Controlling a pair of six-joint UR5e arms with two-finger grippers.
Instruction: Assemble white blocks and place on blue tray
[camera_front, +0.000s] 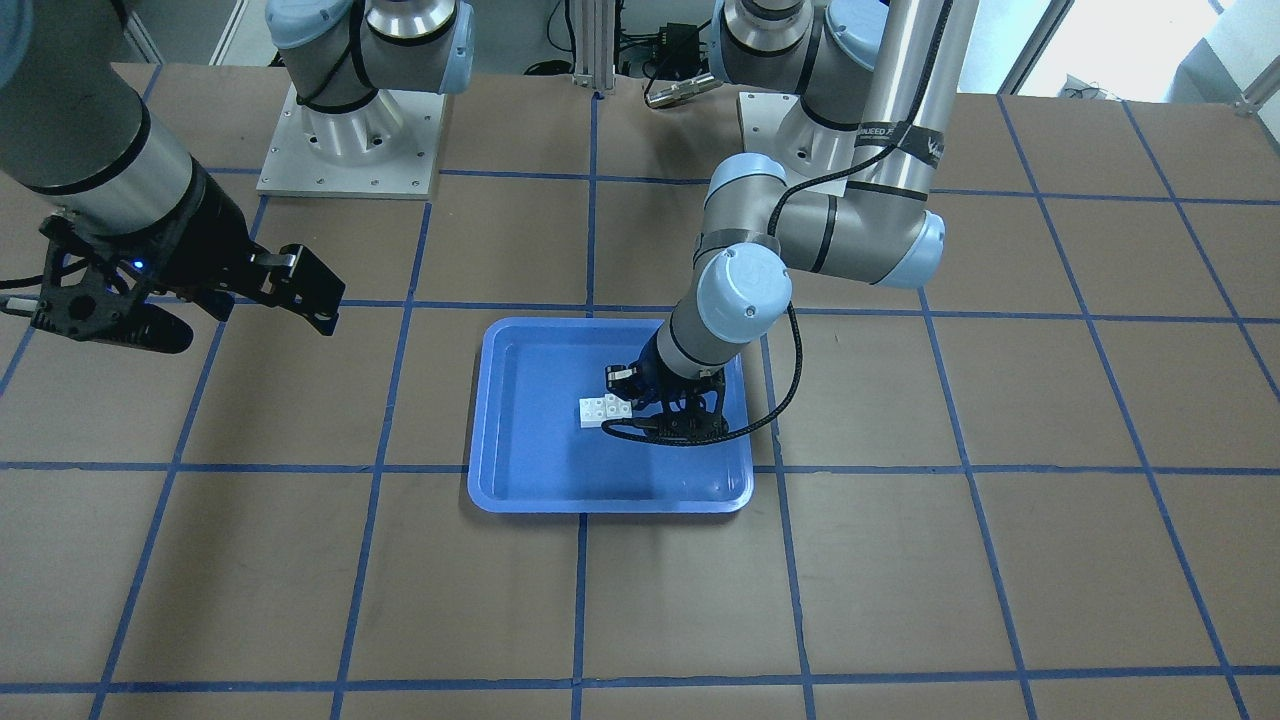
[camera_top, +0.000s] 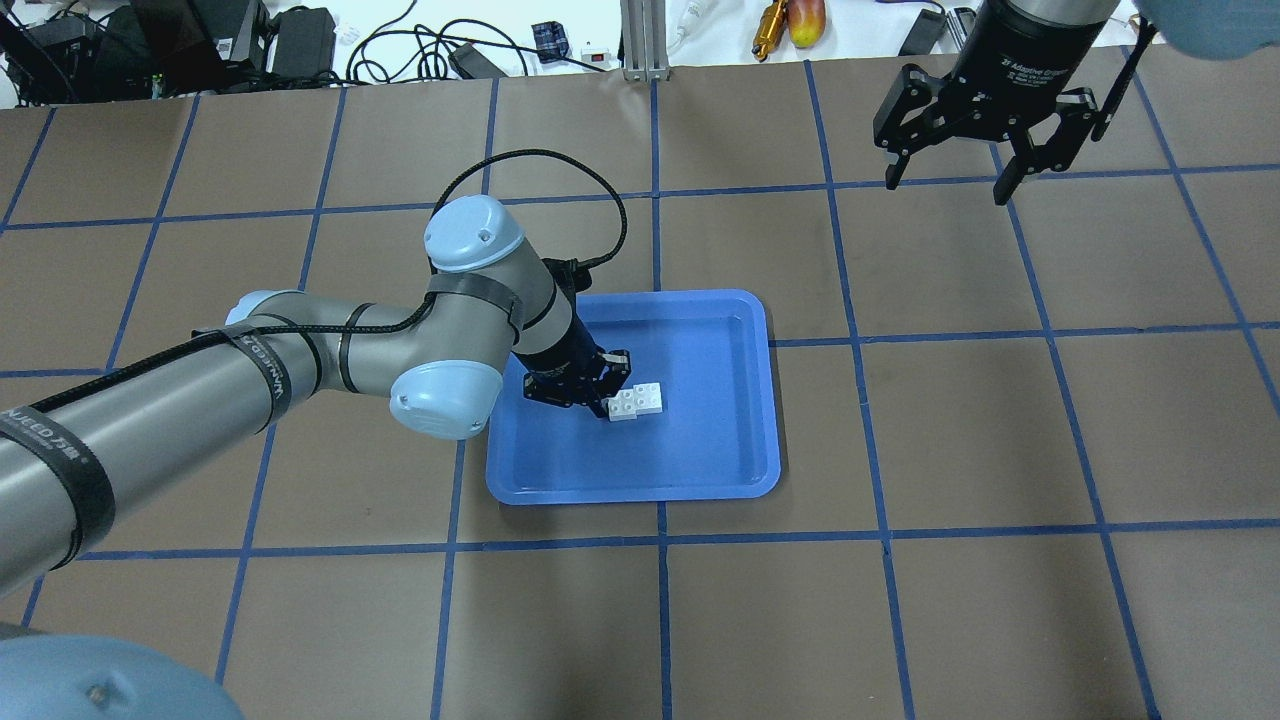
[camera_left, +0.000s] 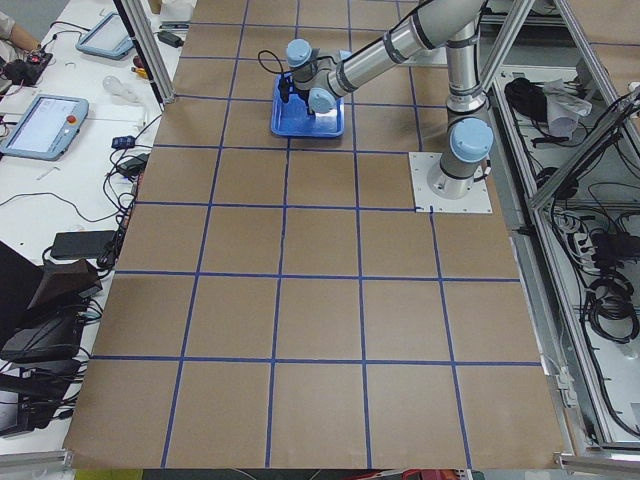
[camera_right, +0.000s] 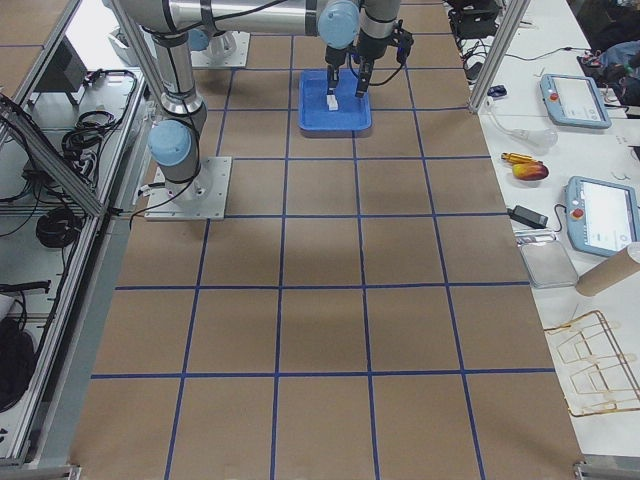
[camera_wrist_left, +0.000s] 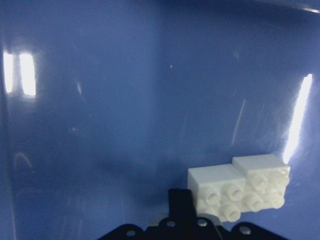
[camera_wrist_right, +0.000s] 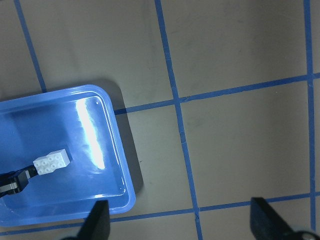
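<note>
The two white blocks (camera_top: 637, 401) are joined side by side, studs up, in the middle of the blue tray (camera_top: 720, 460). My left gripper (camera_top: 608, 398) is down inside the tray and shut empty beside the end of the blocks nearest it. The left wrist view shows the blocks (camera_wrist_left: 239, 187) against the tray floor (camera_wrist_left: 125, 100), with one finger (camera_wrist_left: 179, 205) at their side. In the front view the blocks (camera_front: 603, 409) lie left of the left gripper (camera_front: 628, 392). My right gripper (camera_top: 950, 180) is open and empty, high over the table's far right, away from the tray; it also shows in its own wrist view (camera_wrist_right: 182, 220).
The table is brown with a grid of blue tape lines. Both arm bases (camera_front: 350, 130) stand at the robot's edge. Cables, power bricks and a yellow tool (camera_top: 790, 20) lie beyond the far edge. The tray's corner (camera_wrist_right: 120, 195) shows under my right wrist.
</note>
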